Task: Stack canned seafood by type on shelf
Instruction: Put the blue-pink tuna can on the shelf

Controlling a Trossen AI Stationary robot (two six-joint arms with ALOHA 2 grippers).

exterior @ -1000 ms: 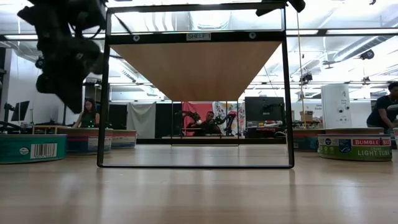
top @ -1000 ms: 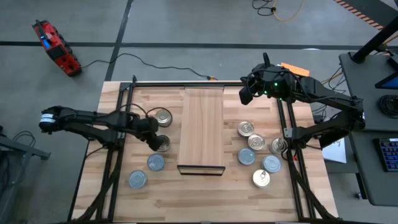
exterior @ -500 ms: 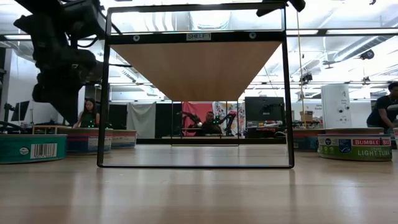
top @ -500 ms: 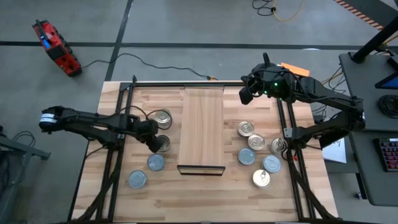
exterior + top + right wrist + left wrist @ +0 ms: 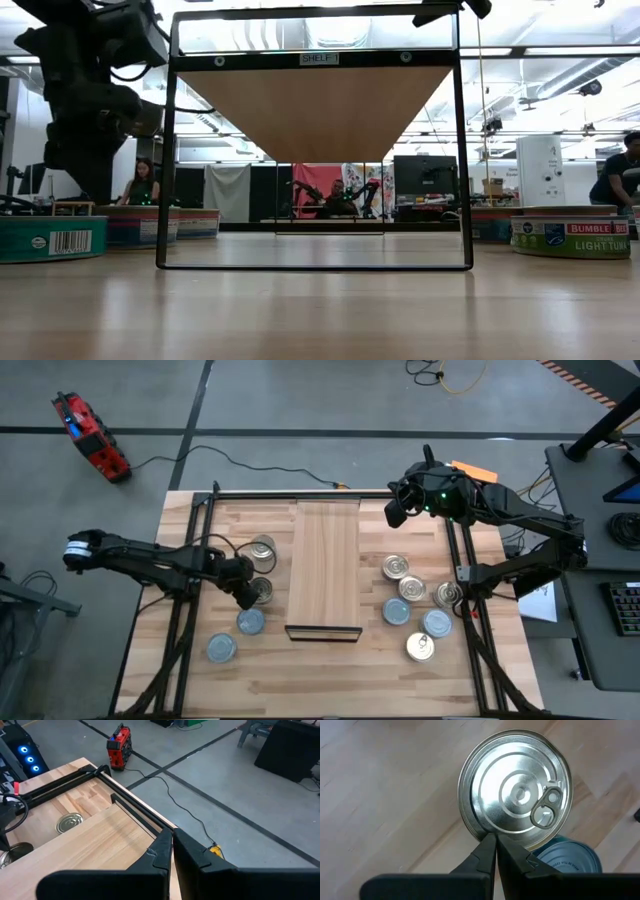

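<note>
Several tins lie on the table on either side of the light-wood shelf (image 5: 323, 565). On its left are two silver ringed tins (image 5: 262, 550) and two pale blue-topped ones (image 5: 250, 621). My left gripper (image 5: 246, 593) points steeply down, shut, with its tips (image 5: 495, 836) at the rim of the nearer silver tin (image 5: 516, 790), which stands flat on the table. My right gripper (image 5: 395, 512) hangs shut and holds nothing, raised over the table's far edge, right of the shelf. My left gripper's shut fingertips stand at the edge of the silver tin's top (image 5: 485, 832), coming from above. I cannot tell whether they touch it.
A blue-topped tin (image 5: 570, 861) lies close beside the silver one. Several more tins (image 5: 411, 588) cluster right of the shelf. A black frame (image 5: 315, 150) marked SHELF stands around the plank. Black rails (image 5: 185, 600) run along both sides of the table.
My left gripper has come down toward the silver tin beside the shelf's left edge. The tin has stayed where it was.
</note>
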